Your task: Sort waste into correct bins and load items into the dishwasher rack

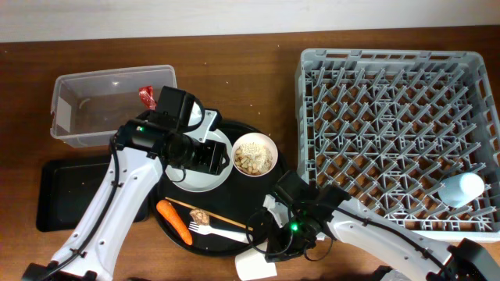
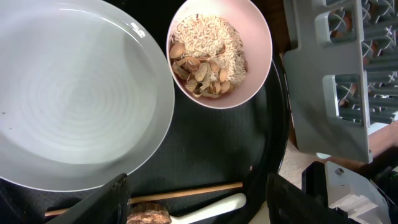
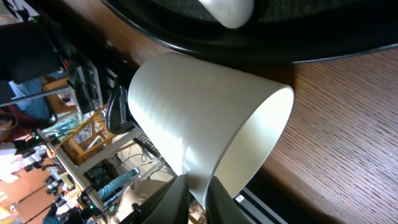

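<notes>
Lifting the pale cup [image 3: 205, 112], on its side at the overhead view's lower centre with the right gripper [image 3: 197, 188] clamped on its rim, wants a steady pinch and slow carry to the dishwasher rack [image 1: 398, 140] at right, while the left gripper [image 2: 196, 200] hangs jaws apart.

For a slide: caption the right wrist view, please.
Right gripper pinching the rim of a pale tapered cup tipped on its side beside the round black tray.
</notes>
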Controlling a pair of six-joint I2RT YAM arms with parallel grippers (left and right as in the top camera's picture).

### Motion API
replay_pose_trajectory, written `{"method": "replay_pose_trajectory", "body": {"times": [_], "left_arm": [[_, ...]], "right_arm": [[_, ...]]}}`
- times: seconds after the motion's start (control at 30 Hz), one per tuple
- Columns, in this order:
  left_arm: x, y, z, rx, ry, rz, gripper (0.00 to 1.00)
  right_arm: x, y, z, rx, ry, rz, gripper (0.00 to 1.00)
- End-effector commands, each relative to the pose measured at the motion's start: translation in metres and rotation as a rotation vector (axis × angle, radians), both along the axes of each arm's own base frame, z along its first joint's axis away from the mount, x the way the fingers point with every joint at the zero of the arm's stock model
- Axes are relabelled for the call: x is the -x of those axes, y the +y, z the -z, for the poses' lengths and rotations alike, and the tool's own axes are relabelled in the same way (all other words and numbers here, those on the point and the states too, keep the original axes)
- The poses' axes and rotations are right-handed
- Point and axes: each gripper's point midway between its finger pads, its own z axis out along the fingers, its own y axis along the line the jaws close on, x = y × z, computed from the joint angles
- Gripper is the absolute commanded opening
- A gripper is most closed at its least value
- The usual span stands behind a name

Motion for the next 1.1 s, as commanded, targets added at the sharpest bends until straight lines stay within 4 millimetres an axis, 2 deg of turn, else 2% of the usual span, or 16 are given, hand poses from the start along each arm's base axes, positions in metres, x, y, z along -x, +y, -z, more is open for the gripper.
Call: {"method": "replay_pose_trajectory", "body": {"times": [0.0, 0.07, 0.17, 0.47, 0.6, 0.77, 0.9, 0.97, 1.07], "left_arm": [[0.001, -0.002, -0.002, 0.005, -0.009, 0.018, 0.69], [0.001, -0.002, -0.002, 0.005, -0.009, 0.018, 0.69], [0.001, -0.002, -0.002, 0.005, -0.009, 0.018, 0.69], [0.001, -0.002, -0.002, 0.005, -0.009, 0.018, 0.69], [0.001, -0.002, -0.002, 0.005, -0.009, 0.018, 0.69], [0.001, -0.001, -0.002, 0.005, -0.008, 0.018, 0.69], [0.001, -0.001, -0.002, 0.005, -0.008, 0.018, 0.69], [0.001, -0.001, -0.002, 0.005, -0.008, 0.018, 0.69], [0.001, -0.001, -0.002, 0.005, -0.008, 0.018, 0.69]], "right_arm": [[0.007, -0.002, 0.007, -0.002, 0.018, 0.000, 0.13], [0.009, 0.000, 0.008, -0.026, 0.025, -0.003, 0.12], [0.010, 0.000, 0.009, -0.037, 0.029, -0.005, 0.04], [0.005, 0.008, 0.005, -0.082, -0.005, -0.021, 0.04], [-0.001, 0.013, -0.010, -0.115, -0.054, -0.069, 0.04], [-0.026, 0.000, -0.037, 0.029, -0.191, -0.109, 0.04], [-0.053, 0.001, -0.065, 0.069, -0.333, -0.134, 0.04], [-0.072, -0.004, -0.069, 0.132, -0.429, -0.117, 0.04], [-0.082, -0.007, -0.068, 0.153, -0.494, -0.144, 0.04]]}}
